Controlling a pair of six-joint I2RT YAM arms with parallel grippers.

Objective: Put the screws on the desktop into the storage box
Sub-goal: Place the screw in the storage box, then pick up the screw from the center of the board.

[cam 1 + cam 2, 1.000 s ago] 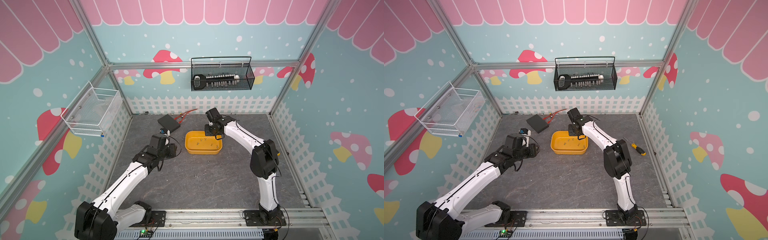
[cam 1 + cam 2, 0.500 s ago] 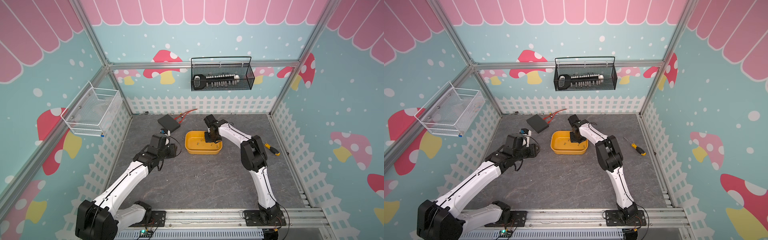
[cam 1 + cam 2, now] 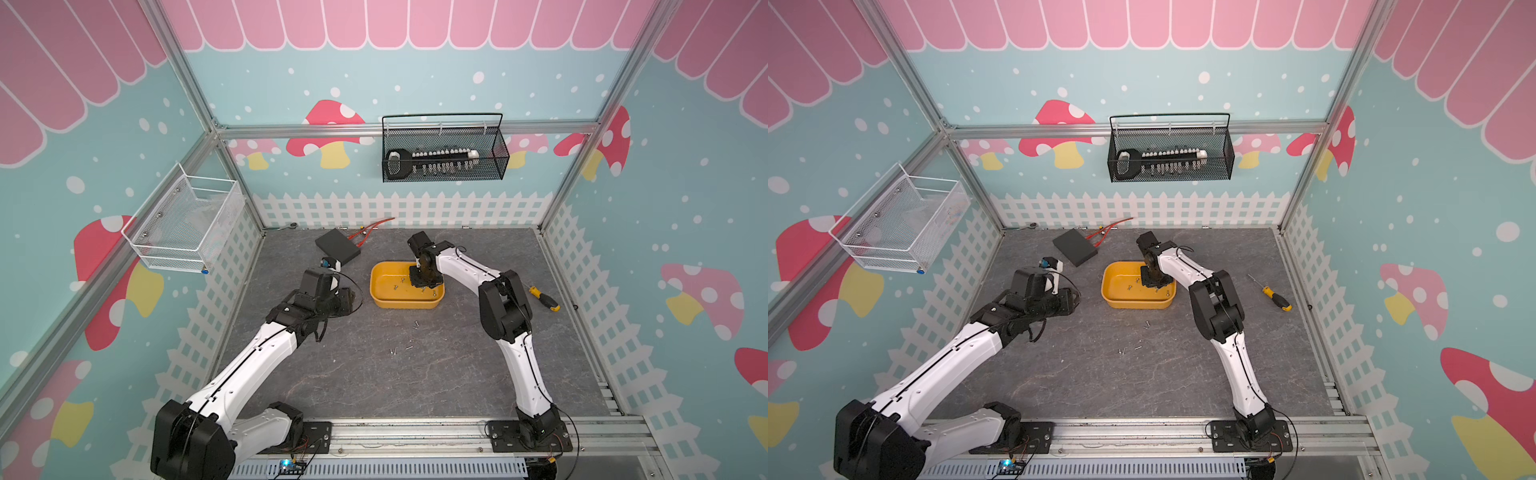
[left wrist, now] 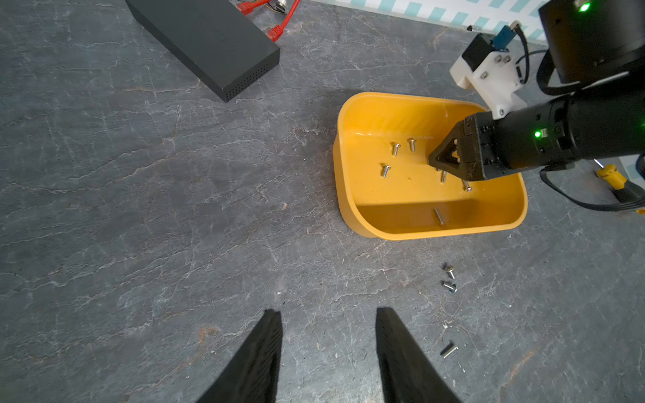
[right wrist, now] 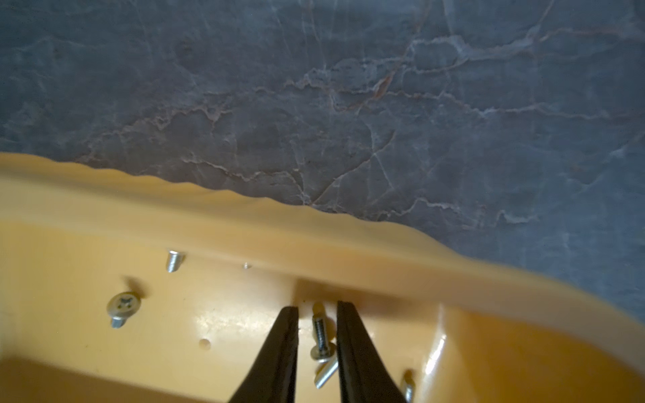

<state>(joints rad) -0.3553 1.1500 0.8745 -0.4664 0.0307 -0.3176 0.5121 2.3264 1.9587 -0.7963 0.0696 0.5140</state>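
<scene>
The yellow-orange storage box [image 3: 376, 286] [image 3: 1106, 286] stands mid-desktop with several small silver screws [image 4: 395, 148] on its floor. My right gripper [image 3: 422, 282] [image 4: 436, 160] reaches down into it. Its jaws [image 5: 317, 307] are open by a narrow gap, and one screw [image 5: 320, 336] lies loose on the box floor between them. About five screws lie on the grey desktop [image 3: 374, 374] in front of the box [image 3: 415, 325] [image 3: 409, 345] [image 3: 392, 351]. My left gripper [image 4: 328, 310] [image 3: 353, 297] hovers open to the left of the box, with nothing between its fingers.
A flat black box [image 3: 337, 246] and red cables [image 3: 370, 230] lie behind the storage box. A yellow-handled screwdriver [image 3: 544, 298] lies at the right. A black mesh basket [image 3: 444, 160] with a socket rail hangs on the back wall, a white wire basket [image 3: 187, 224] on the left wall.
My right gripper has dropped from the box's far rim down into the box and its jaws have parted, leaving a screw on the floor. The left arm has stayed put.
</scene>
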